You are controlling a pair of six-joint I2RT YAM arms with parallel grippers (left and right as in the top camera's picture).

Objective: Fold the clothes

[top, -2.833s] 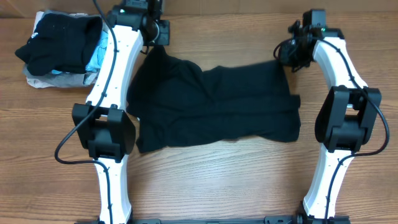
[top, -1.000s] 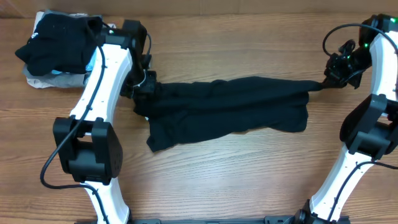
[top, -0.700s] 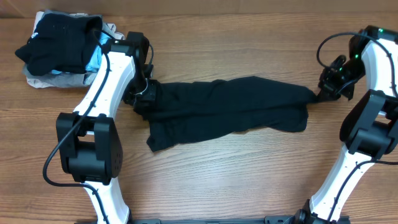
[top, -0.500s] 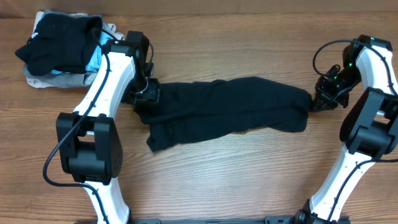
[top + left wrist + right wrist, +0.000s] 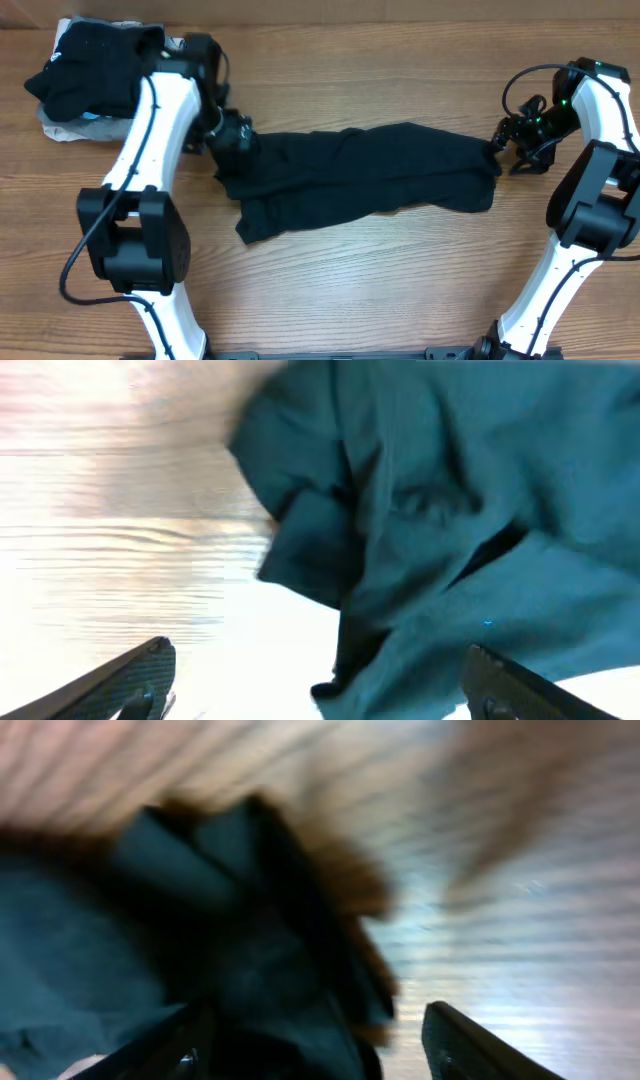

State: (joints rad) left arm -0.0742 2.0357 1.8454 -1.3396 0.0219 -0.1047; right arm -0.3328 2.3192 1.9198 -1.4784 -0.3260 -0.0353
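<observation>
A large black T-shirt (image 5: pixel 370 175) lies on the wooden table, pulled into a long wrinkled band from left to right. My left gripper (image 5: pixel 232 138) hovers over its left end, open. In the left wrist view the bunched cloth (image 5: pixel 450 510) lies between and beyond the widely spread fingers (image 5: pixel 140 680), untouched by either. My right gripper (image 5: pixel 512 150) sits at the shirt's right end, open. In the right wrist view, the crumpled shirt tip (image 5: pixel 230 950) rests between the fingers, and the right finger (image 5: pixel 470 1040) stands apart from it.
A pile of other clothes (image 5: pixel 95 70) sits at the far left corner, black on top with a pale grey piece (image 5: pixel 60 130) beneath, close behind my left arm. Bare wooden table (image 5: pixel 380 290) stretches in front of the shirt.
Both grippers have opened and let go of the shirt's ends. The stretched shirt now lies slack on the table. My left arm has shifted slightly back and left.
</observation>
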